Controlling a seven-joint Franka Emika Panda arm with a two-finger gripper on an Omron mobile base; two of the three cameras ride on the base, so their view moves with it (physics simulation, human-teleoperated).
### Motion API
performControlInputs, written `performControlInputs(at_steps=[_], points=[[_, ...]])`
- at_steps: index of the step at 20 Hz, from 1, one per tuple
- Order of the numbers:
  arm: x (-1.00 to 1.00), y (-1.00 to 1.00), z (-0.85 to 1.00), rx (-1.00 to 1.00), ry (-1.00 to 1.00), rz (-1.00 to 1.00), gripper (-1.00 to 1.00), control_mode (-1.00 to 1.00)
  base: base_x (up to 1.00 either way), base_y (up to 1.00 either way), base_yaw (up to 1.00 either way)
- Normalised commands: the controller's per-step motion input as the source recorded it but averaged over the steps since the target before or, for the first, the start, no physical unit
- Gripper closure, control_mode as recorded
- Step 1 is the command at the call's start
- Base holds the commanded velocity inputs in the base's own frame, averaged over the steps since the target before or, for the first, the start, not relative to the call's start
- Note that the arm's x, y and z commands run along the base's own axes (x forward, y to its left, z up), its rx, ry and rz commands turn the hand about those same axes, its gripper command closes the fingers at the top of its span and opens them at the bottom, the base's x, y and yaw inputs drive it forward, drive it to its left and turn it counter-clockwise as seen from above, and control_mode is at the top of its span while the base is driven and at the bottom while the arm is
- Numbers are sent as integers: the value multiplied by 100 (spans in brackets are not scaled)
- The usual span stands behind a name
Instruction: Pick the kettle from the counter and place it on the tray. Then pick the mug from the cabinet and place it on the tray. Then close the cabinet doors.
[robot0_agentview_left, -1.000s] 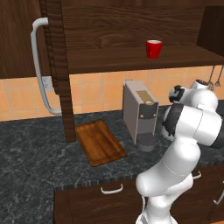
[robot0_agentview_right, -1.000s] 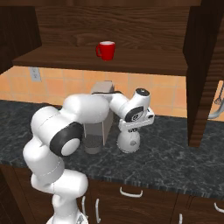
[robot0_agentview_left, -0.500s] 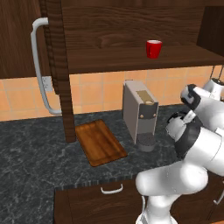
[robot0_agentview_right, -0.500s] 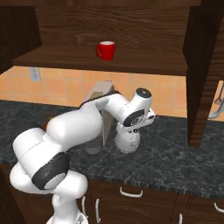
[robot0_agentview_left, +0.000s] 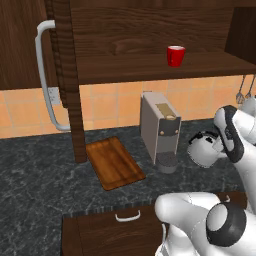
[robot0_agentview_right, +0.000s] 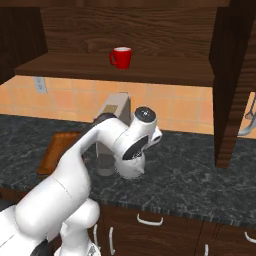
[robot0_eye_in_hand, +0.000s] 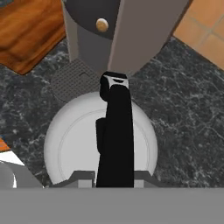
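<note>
The silver-grey kettle (robot0_agentview_left: 201, 151) (robot0_agentview_right: 131, 169) (robot0_eye_in_hand: 74, 140) is just right of the coffee machine, over the dark counter (robot0_agentview_left: 40, 190). My gripper (robot0_agentview_left: 216, 144) (robot0_eye_in_hand: 114, 178) comes down on it from above and is shut on its black arched handle (robot0_eye_in_hand: 116, 131). I cannot tell whether the kettle rests on the counter. The wooden tray (robot0_agentview_left: 114, 162) (robot0_agentview_right: 52, 150) (robot0_eye_in_hand: 26, 30) lies flat, left of the coffee machine. The red mug (robot0_agentview_left: 175, 55) (robot0_agentview_right: 121, 57) stands upright on the shelf of the open cabinet (robot0_agentview_left: 150, 65).
The boxy grey coffee machine (robot0_agentview_left: 160, 127) (robot0_agentview_right: 116, 107) (robot0_eye_in_hand: 122, 30) stands between tray and kettle. An open cabinet door (robot0_agentview_left: 65, 75) with a bar handle (robot0_agentview_left: 45, 80) hangs over the tray's left end; the other door (robot0_agentview_right: 232, 80) juts out at right. Utensils (robot0_agentview_left: 245, 90) hang on the wall.
The fingers have closed on the kettle's handle. The arm's elbow has dropped low towards the base while the hand stayed over the kettle.
</note>
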Motion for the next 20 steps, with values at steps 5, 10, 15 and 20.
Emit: performControlInputs(at_steps=[5,10,15,20], points=[[-50,72,21,-8,-6,12,100,-100,0,0,0],[-20,96,4,-16,-21,13,100,-100,0,0,0],[-3,100,3,-19,-12,2,100,-100,0,0,0],[2,100,9,-13,0,0,100,-100,0,0,0]])
